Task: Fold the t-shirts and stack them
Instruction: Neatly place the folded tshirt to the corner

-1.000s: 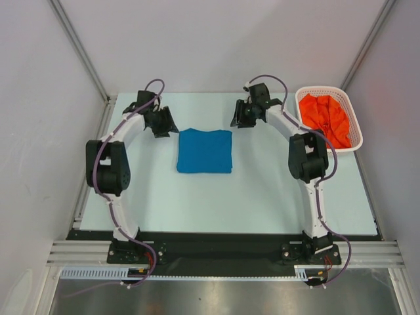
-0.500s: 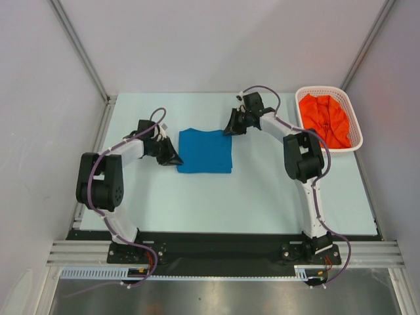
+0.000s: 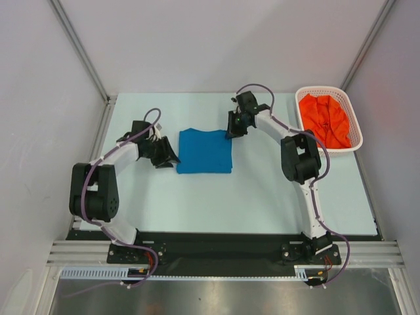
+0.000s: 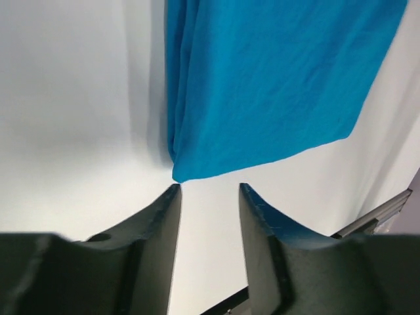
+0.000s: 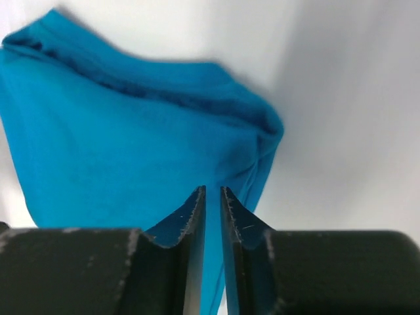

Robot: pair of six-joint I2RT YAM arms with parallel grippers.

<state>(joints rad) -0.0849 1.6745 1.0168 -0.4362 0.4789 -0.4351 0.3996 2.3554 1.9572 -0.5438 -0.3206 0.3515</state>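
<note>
The blue t-shirt (image 3: 205, 151) lies folded into a flat rectangle in the middle of the table. My left gripper (image 3: 167, 156) sits low at its near left corner. In the left wrist view that gripper (image 4: 209, 190) is open with nothing between its fingers, and the shirt's corner (image 4: 182, 172) lies just ahead of the tips. My right gripper (image 3: 231, 128) hovers at the shirt's far right corner. Its jaws (image 5: 212, 191) stand a narrow slit apart over the blue cloth (image 5: 118, 151), pinching nothing. The orange-red t-shirt (image 3: 325, 119) lies crumpled in the basket.
The white lattice basket (image 3: 357, 134) stands at the table's far right edge, close beside the right arm's elbow (image 3: 300, 157). Grey walls enclose the table on three sides. The black base rail (image 3: 210, 248) runs along the near edge.
My left gripper swung from the far left down to the blue shirt's near left corner. The right gripper moved left and nearer, onto the shirt's far right corner.
</note>
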